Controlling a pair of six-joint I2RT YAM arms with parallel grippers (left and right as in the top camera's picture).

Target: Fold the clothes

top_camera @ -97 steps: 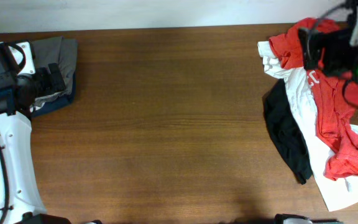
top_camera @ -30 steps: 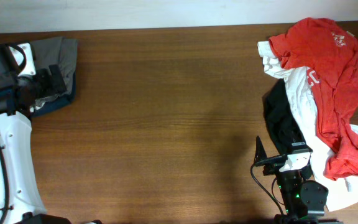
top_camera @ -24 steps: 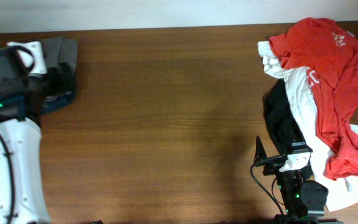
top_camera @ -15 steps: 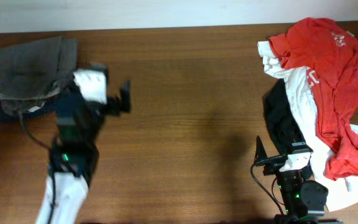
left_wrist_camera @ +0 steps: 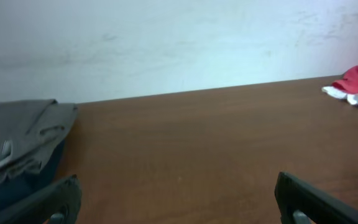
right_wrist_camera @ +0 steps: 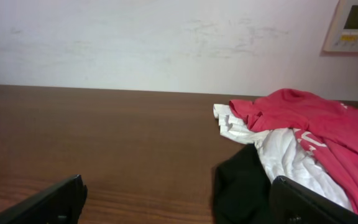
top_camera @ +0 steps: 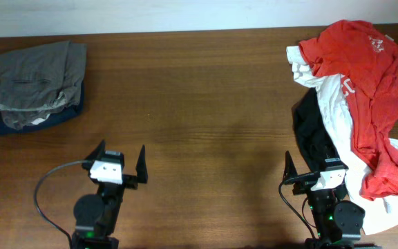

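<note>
The clothes lie in two groups. Grey-olive shorts (top_camera: 40, 79) sit folded on a navy piece (top_camera: 16, 124) at the far left corner; the left wrist view shows the shorts (left_wrist_camera: 17, 130) on its left. A loose heap at the right holds a red T-shirt (top_camera: 365, 69), a white garment (top_camera: 334, 114) and a black piece (top_camera: 316, 149). My left gripper (top_camera: 121, 158) stands open near the front edge, holding nothing. My right gripper (top_camera: 314, 169) is open too, just in front of the black piece (right_wrist_camera: 241, 186), with its right finger (right_wrist_camera: 316, 202) overlapping that cloth.
The brown wooden table (top_camera: 206, 104) stretches between the two groups. A pale wall runs behind the table's far edge, with a control panel (right_wrist_camera: 356, 25) on it at the right. The left arm's cable (top_camera: 47, 183) loops over the front left of the table.
My left arm has left the folded pile at the far left and come down to the front edge, uncovering the shorts. The right arm has stayed put over the last second.
</note>
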